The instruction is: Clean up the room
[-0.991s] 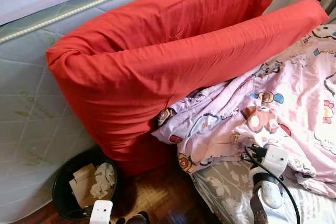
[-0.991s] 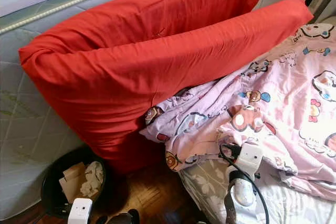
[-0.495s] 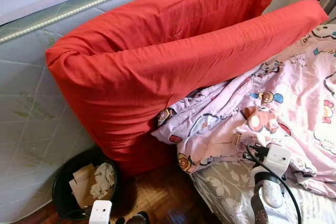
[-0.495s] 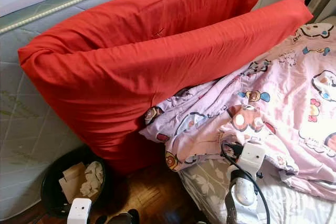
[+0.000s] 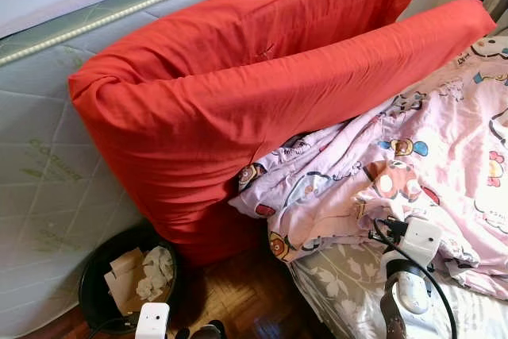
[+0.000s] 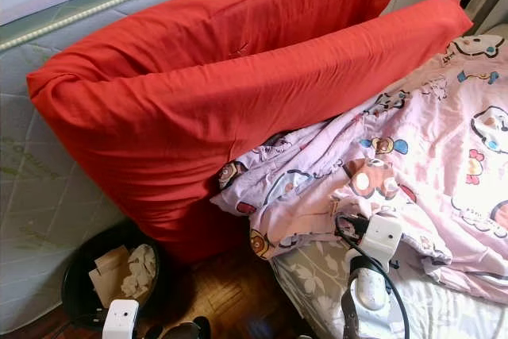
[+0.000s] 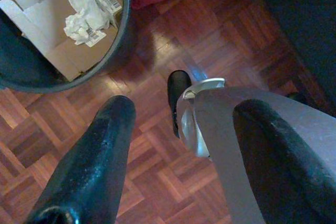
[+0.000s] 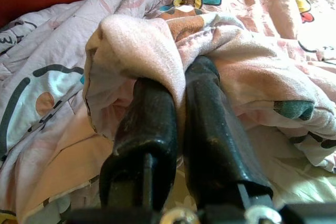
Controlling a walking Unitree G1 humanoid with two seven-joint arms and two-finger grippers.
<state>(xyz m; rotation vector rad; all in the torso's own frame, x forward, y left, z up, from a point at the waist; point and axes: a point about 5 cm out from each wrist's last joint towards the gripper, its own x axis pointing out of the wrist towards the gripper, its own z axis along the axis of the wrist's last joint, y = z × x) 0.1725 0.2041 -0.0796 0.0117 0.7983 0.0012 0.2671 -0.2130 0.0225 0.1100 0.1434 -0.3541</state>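
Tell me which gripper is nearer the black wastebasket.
Left. The left gripper hangs open over the wood floor beside the wastebasket; the right gripper is up on the bed, shut on the pink blanket.

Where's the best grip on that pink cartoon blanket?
Stay on the bunched fold of the pink cartoon blanket, which the right gripper has pinched from the bed's near edge. The doubled cloth there gives the fingers bulk; flat areas offer nothing to pinch.

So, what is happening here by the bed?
The robot is tidying the bed. Its right tool is shut on a fold of the pink cartoon blanket, which lies crumpled near the bed's edge, beside a big folded red mattress. The left tool hangs open above the wooden floor, near a black bin holding cardboard and crumpled paper.
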